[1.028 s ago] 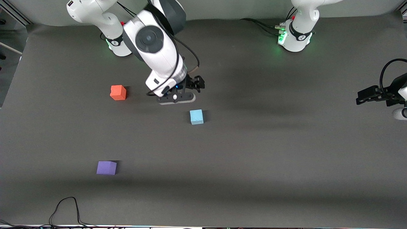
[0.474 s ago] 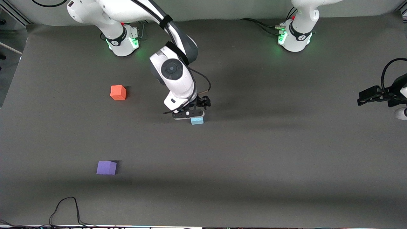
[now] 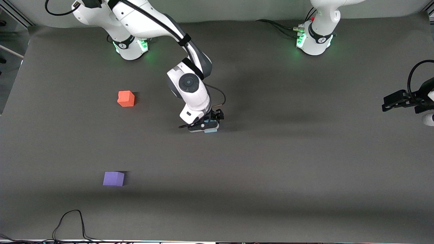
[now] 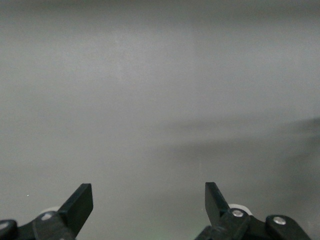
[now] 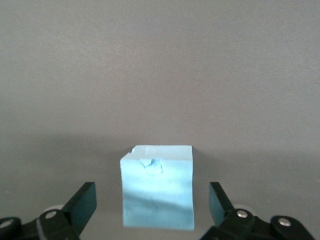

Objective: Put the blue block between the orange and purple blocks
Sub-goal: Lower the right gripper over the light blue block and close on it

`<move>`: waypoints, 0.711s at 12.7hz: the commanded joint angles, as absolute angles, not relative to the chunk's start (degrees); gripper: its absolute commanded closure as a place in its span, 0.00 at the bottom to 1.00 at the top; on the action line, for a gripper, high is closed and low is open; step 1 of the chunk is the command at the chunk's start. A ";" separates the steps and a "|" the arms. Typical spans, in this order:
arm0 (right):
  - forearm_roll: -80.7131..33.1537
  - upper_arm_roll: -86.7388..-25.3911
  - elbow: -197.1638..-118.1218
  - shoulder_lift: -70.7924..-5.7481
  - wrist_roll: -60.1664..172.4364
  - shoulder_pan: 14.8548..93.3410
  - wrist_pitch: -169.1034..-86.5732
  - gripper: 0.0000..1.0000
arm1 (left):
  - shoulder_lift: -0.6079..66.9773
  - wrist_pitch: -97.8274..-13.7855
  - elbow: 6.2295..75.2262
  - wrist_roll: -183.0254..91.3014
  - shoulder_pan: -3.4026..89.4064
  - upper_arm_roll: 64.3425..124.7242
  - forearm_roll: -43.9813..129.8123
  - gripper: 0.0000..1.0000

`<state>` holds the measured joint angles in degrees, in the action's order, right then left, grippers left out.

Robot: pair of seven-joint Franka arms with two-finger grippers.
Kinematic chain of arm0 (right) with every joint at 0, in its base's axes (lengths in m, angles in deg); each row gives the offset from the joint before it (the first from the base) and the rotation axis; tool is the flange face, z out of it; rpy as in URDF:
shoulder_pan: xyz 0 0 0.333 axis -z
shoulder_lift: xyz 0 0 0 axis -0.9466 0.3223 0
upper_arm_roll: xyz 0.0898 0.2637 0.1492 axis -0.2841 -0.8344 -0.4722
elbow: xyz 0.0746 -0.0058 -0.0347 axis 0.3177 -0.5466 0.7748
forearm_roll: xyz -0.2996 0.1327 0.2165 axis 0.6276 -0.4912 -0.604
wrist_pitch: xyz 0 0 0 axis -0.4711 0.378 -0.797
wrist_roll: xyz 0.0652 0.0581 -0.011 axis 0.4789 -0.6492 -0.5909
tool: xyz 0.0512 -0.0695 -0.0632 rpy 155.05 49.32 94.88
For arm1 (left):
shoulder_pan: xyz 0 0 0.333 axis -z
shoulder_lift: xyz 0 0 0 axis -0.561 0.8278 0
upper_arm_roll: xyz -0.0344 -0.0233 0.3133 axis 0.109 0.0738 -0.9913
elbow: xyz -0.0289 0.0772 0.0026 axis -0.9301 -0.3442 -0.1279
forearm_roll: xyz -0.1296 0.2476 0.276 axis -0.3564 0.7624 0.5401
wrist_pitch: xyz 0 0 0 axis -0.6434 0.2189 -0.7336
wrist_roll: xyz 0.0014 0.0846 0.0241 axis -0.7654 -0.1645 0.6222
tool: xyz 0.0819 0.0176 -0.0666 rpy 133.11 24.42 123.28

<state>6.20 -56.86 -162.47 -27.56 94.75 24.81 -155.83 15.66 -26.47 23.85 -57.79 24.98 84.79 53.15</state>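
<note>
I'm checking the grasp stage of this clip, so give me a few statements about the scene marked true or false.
1. The small light-blue matte cube sits between the right gripper's open fingers, still on the grey table mat. True.
2. The left gripper holds the violet-purple cube. False: it is open and empty, waiting at the left arm's end of the table.
3. The orange-red cube lies farther from the front camera than the violet-purple cube. True.
4. The light-blue cube already lies between the other two. False: it sits off toward the left arm's end from both.
</note>
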 commanded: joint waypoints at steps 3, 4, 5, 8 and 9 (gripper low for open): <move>6.74 -56.33 -162.33 -24.74 94.56 24.00 -159.87 0.00 | 12.84 -25.13 24.86 -58.03 25.60 85.35 53.84 0.00; 6.74 -56.33 -162.33 -24.38 94.83 24.00 -160.48 0.01 | 12.40 -25.13 24.95 -57.94 25.78 85.44 53.84 0.00; 6.65 -56.33 -162.33 -24.29 94.92 24.00 -160.66 0.06 | 12.14 -25.13 25.04 -57.85 25.86 85.44 53.84 0.00; 6.48 -56.33 -162.33 -24.03 95.00 23.91 -160.67 0.60 | 11.96 -25.30 25.48 -56.27 25.95 85.70 53.84 0.00; 6.13 -56.33 -162.33 -24.03 95.18 24.00 -160.49 0.62 | 11.87 -25.30 25.57 -56.35 25.87 85.79 53.84 0.00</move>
